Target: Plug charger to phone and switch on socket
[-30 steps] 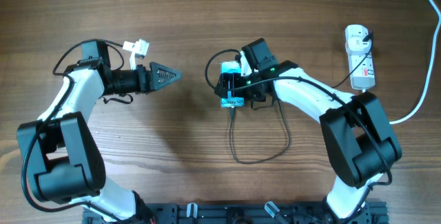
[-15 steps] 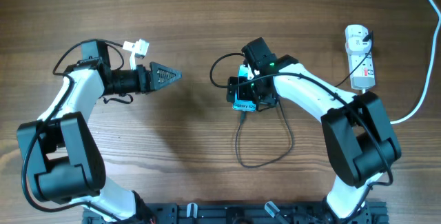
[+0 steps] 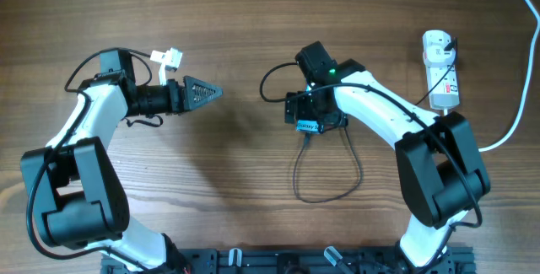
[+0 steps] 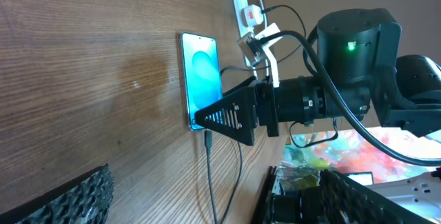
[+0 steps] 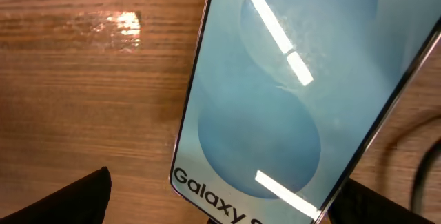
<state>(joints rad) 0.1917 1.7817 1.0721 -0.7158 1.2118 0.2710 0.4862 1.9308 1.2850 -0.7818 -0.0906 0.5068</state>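
The phone (image 5: 275,100) lies flat, screen up, near the middle of the tabletop (image 3: 211,21), slightly toward its far edge. The charger (image 3: 296,177) seems seated in the phone's near end, though the joint is too small to be sure. Its cable loops toward the near edge. The right gripper (image 3: 312,114) hangs over the phone, claw spread wide astride it. The socket (image 3: 442,76) sits by the far right corner. The left gripper (image 3: 211,91), claw apart and empty, hovers left of centre.

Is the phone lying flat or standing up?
Flat. The phone lies screen-up on the table, its face turned to the right wrist camera.
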